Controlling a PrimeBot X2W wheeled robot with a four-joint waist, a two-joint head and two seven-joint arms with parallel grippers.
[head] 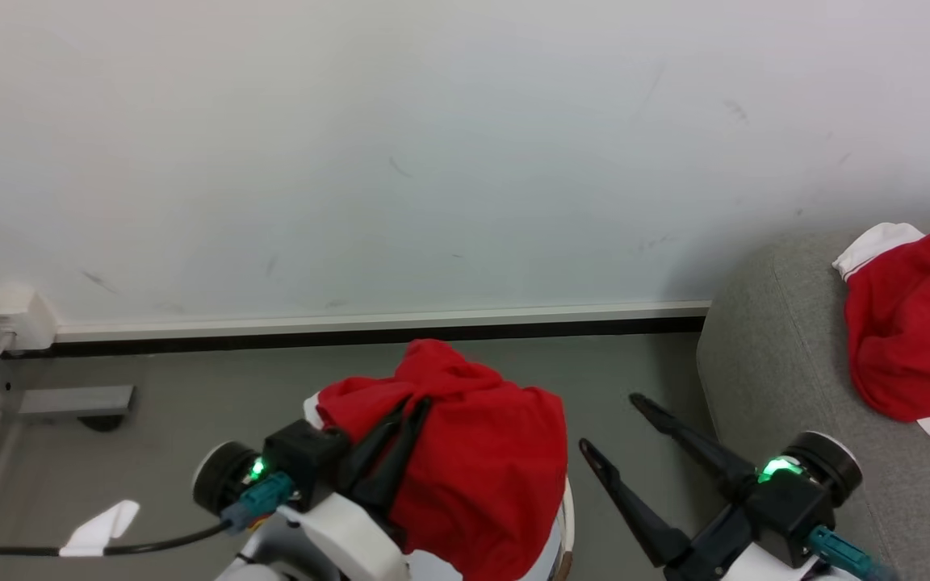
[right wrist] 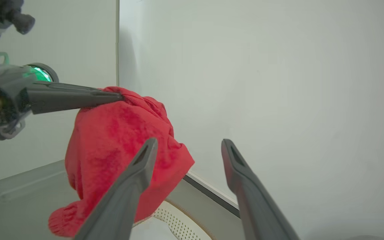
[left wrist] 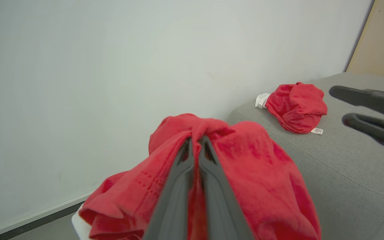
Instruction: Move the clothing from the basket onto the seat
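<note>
My left jaws pinch a red shirt point(head: 481, 468) that hangs downward, hiding most of the basket point(right wrist: 176, 218); my right jaws gape, empty.

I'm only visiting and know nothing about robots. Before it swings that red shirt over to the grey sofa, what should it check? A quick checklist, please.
1. Left claw shut on the red garment: ok.
2. Garment hanging free of the basket: cannot tell, as its lower folds overlap the rim.
3. Right claw open and holding nothing: ok.
4. Bare room on the seat beside the second red garment lying there: ok.
5. Path from garment to seat free: probably not ok, as the right claw stands between them.
</note>
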